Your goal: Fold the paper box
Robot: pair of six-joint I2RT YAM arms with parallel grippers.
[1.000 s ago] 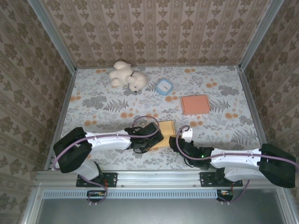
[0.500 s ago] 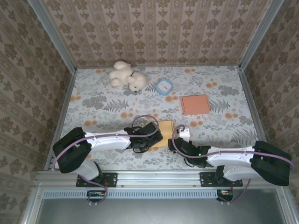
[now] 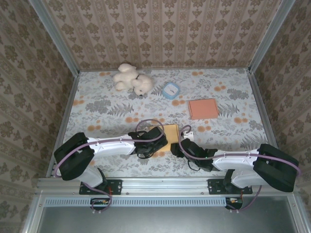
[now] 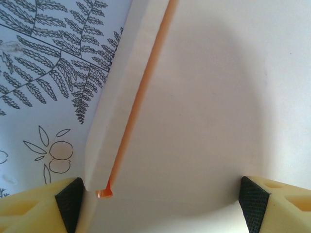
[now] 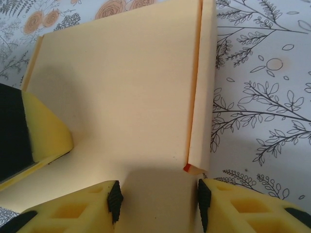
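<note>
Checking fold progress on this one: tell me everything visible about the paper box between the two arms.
The paper box is pale yellow card with orange showing at its cut edges. It lies flat on the floral table, near the front middle. A narrow side flap runs along one edge. The left hand and right hand both straddle it, and one left finger rests on its top.
</note>
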